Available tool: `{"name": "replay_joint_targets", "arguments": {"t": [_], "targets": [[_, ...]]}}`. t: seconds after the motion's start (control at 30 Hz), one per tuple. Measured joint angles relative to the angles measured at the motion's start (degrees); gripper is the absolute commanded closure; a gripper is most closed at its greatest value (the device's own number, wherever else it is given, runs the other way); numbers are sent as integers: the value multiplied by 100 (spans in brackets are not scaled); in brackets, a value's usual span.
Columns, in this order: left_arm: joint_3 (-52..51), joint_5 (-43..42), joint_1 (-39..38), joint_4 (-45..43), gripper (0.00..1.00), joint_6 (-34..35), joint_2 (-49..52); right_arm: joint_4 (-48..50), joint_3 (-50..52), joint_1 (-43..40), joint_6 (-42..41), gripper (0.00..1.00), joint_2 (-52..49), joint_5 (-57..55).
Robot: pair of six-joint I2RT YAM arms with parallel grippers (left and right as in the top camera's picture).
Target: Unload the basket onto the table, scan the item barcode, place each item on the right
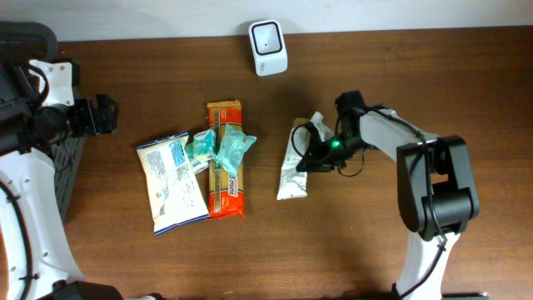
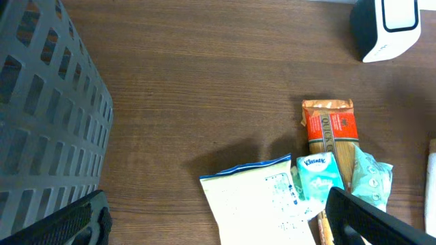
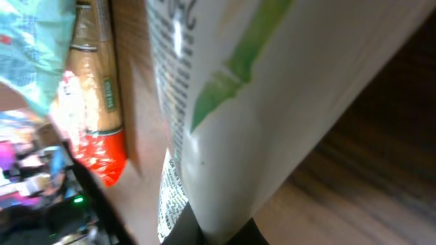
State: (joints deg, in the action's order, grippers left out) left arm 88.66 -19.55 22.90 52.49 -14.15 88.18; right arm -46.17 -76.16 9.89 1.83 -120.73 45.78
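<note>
Here, on the dark wooden table (image 1: 375, 250), right gripper (image 1: 305, 158) clamps the white pouch (image 1: 290, 179); left gripper (image 1: 106, 115) gapes empty.

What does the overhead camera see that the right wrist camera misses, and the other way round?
Only overhead: the scanner, the blue-white bag, the open left gripper, and the right gripper shut on the pouch. Only right wrist: the pouch's small print and green stripe, up close. Both: the pouch and the orange pack.
</note>
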Motion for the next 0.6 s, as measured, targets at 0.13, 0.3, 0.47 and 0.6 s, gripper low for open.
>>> {"name": "replay_joint_targets", "arguments": {"t": [0.13,0.3,0.47,0.6], "targets": [[0,0,0,-2,1,2,0,-911,-107,-339,245,96,846,236],[0,0,0,2,1,2,0,-1497,-767,-31,1043,96,2999,942],[0,0,0,0,1,2,0,-1513,-1530,374,485,96,3311,575],[0,2,0,2,1,2,0,-1729,-2531,1060,-273,96,2944,-1945]]}}
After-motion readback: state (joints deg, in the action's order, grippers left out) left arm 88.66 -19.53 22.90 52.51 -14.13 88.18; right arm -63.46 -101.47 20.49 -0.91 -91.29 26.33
